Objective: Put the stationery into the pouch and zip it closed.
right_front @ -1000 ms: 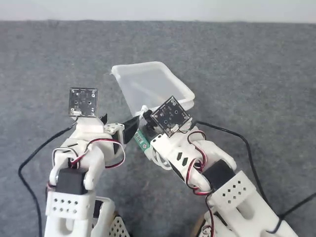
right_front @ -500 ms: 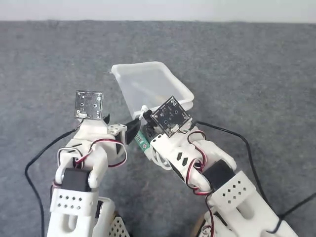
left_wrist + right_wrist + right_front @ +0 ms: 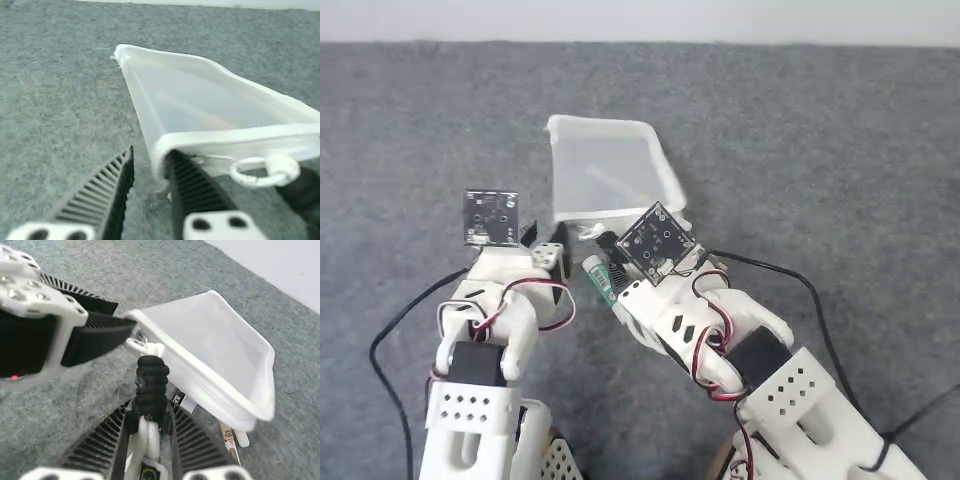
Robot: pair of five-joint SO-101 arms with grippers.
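Right hand (image 3: 149, 412) pinches the black zipper cord (image 3: 151, 382) of the pouch (image 3: 215, 340); left hand (image 3: 150, 161) hangs partly open, gripping nothing, at its near-left corner.

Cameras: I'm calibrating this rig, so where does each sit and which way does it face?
High view: fixed above, looking down; shows left arm, right arm, pouch.
Left wrist view: on left arm, facing the pouch past its open fingers.
Right wrist view: on right arm, facing the pouch past fingers shut on the pull.
Shared: the pouch, in all three.
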